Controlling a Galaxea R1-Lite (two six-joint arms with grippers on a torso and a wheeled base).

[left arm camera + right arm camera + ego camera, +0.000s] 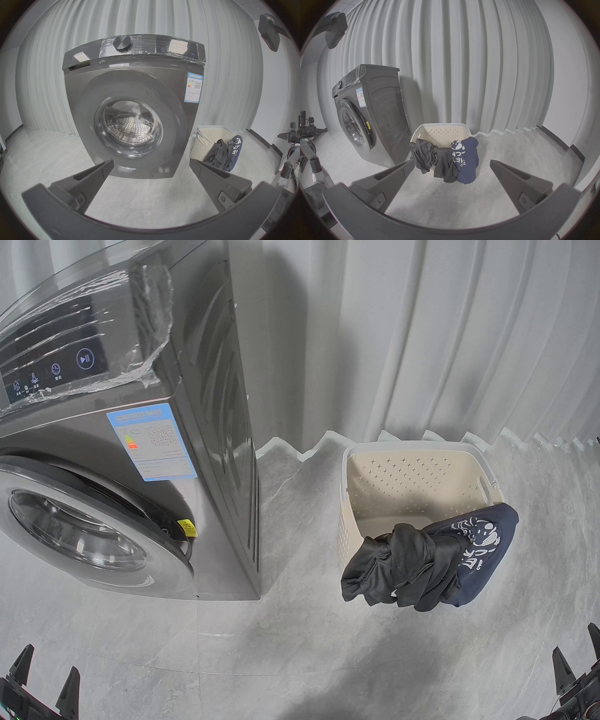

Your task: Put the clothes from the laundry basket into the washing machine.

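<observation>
Marbled floor [294,646]; perforated plastic laundry basket [409,487], crumpled clothes [409,565] draped over rim

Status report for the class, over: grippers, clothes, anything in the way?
Left gripper open, empty. Right gripper open, empty. Clothes draped over basket rim. Washer door shut, blocks loading.

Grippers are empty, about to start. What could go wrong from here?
1. The washing machine door looks shut; grabbing clothes first leaves nowhere to put them.
2. The grey garment and navy garment hang bunched together over the laundry basket rim; pulling one may drag the other onto the floor or tip the basket.
</observation>
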